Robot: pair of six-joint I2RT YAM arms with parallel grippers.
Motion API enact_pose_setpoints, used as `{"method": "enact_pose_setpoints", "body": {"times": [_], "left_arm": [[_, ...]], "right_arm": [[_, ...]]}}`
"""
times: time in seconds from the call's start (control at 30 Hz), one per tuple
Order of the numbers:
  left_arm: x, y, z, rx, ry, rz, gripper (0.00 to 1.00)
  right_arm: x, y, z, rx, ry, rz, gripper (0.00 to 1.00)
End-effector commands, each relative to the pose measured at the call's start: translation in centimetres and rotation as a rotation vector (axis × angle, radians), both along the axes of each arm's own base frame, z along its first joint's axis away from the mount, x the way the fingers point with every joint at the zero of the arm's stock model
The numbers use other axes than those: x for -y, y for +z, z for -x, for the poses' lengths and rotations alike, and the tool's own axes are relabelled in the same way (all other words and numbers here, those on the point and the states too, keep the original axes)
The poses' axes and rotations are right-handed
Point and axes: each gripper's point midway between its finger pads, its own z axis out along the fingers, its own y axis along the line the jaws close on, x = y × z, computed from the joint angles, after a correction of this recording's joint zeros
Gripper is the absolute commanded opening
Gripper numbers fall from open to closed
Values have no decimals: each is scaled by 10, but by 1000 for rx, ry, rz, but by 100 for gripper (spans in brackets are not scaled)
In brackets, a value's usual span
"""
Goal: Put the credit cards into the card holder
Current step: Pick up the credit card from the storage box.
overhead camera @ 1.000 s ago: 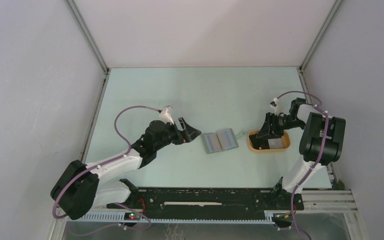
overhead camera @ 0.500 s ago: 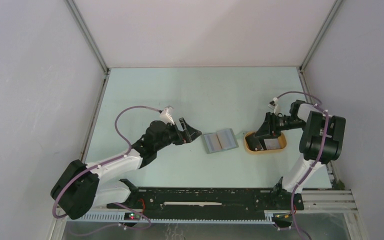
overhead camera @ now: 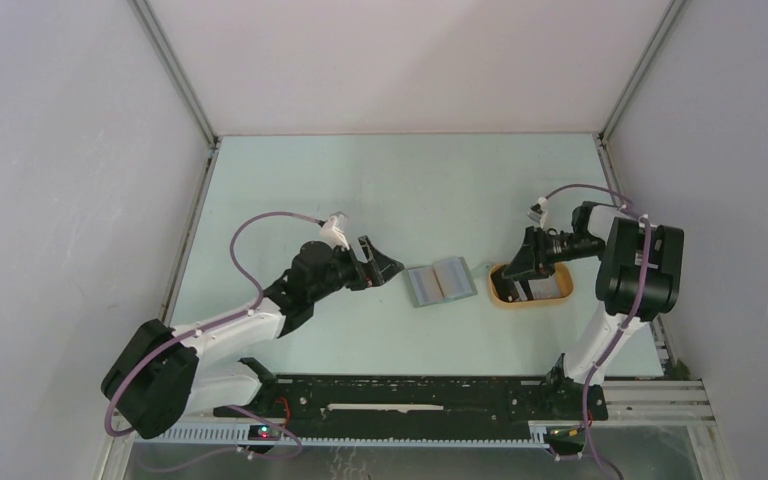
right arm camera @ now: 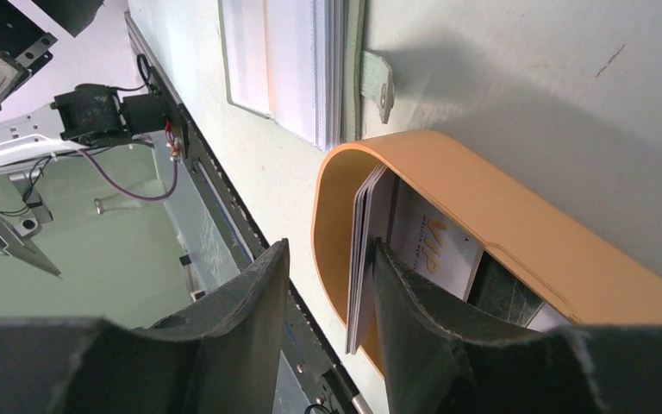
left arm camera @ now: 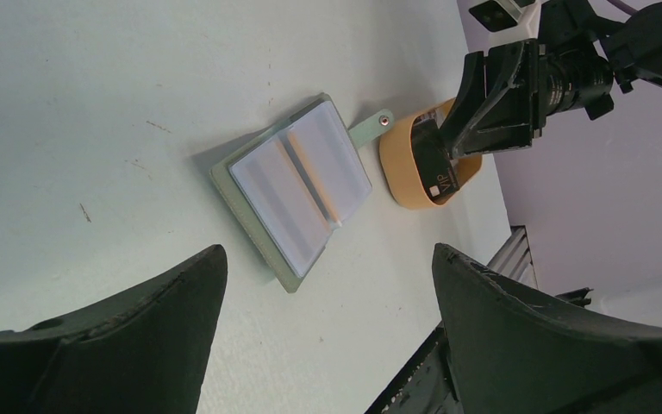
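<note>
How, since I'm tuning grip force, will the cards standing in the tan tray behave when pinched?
Probably stiff: the upright cards show straight thin edges. Likely slippery, looking smooth. Several lean together in the tan tray, so the right pincer straddling them may lift more than one.

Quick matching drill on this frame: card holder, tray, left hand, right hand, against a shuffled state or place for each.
1. card holder
2. tray
3. left hand
4. right hand

a. tan-yellow, credit cards inside
b. wide open, empty
c. lying open on the table
d. fingers either side of upright cards, one outside the tray's rim

Pairs: 1-c, 2-a, 3-b, 4-d
</note>
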Motion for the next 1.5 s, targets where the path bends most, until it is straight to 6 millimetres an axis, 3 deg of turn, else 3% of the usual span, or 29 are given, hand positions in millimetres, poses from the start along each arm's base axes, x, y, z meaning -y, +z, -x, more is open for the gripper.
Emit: {"method": "enact_pose_setpoints", "body": {"times": [0.0, 0.2, 0.43, 1.2, 1.47], "left_arm": [[11, 35, -11, 74, -6, 53, 93], [12, 33, -12, 68, -10, 49, 93], [13, 33, -13, 66, -10, 46, 93], [13, 30, -12, 59, -12, 38, 93], [14, 29, -12, 58, -13, 38, 93]], "right_arm": [[-3, 0, -3, 13, 35, 33, 50], [0, -17, -2, -5, 57, 148, 52], [1, -20, -2, -18, 55, 160, 50], [20, 5, -4, 23, -37, 71, 43], [26, 4, -4, 11, -58, 59, 33]]}}
